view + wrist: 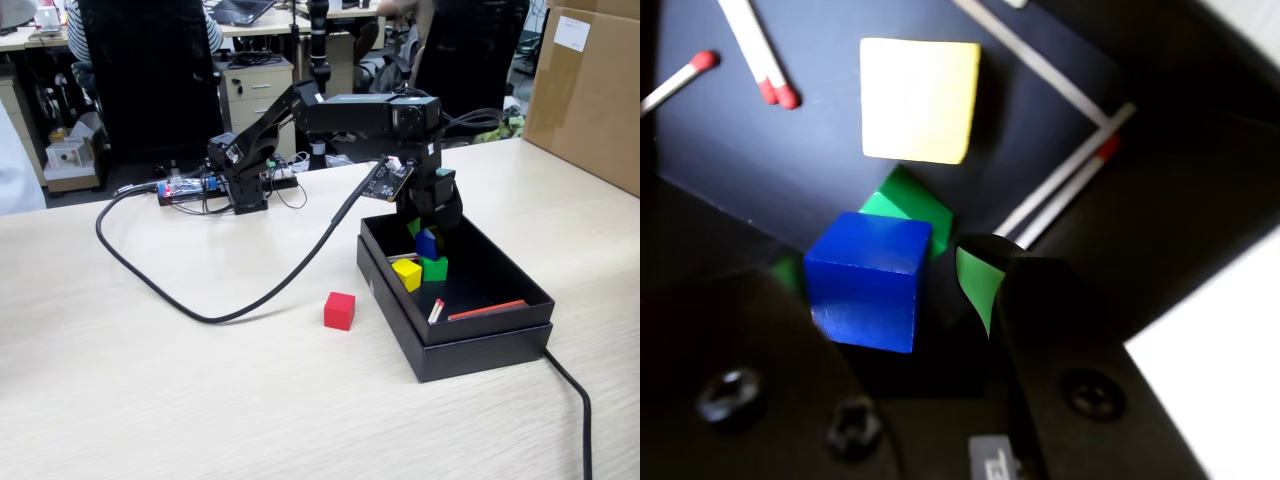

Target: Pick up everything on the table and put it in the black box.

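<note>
My gripper [431,226] hangs inside the black box [482,338], jaws apart. The blue cube [427,243] sits between them. In the wrist view the blue cube [868,282] lies against the left jaw, with a clear gap to the right jaw's green pad [978,285]. It looks to be resting on the green cube [436,269], which peeks out behind it [910,202]. The yellow cube [407,274] lies on the box floor beside them [920,98]. The red cube [339,310] stands on the table [150,380], left of the box.
Thin red-tipped sticks [436,309] and a red stick [487,310] lie in the box, the red-tipped ones also in the wrist view [758,50]. A black cable [250,300] loops across the table near the red cube. A brown carton [590,90] stands far right.
</note>
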### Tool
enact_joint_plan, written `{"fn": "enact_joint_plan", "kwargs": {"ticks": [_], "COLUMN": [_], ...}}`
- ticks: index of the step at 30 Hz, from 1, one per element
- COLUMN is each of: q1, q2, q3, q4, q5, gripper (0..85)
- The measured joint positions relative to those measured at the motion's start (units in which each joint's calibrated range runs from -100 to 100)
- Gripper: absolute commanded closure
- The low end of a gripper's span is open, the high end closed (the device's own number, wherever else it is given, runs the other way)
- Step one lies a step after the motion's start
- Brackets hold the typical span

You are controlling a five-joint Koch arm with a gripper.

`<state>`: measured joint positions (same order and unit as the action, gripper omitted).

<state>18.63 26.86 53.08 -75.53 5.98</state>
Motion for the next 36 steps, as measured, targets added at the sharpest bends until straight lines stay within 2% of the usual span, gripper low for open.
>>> {"fn": "enact_joint_plan", "kwargs": {"ticks": [5,6,7,16,21,28,36], "q1": [-0.68,-2.88,-2.93,-12.01,-15.34,-16.46,-15.97], "q2": [-4.27,-11.65,-11.78,-17.22,-16.57,-11.00,-3.88], "q3": [0.00,0.73,0.82,1.19,1.10,-6.57,-6.66], "q4": [-1.32,-1.39,-1.39,-1.86,-1.94,-1.94,-1.94], "q5": [0.29,-0.24,-0.29,-7.08,-8.94,-9.57,-9.13], "gripper": [44.8,44.8,44.8,41.4,41.4,39.2,39.2]}}
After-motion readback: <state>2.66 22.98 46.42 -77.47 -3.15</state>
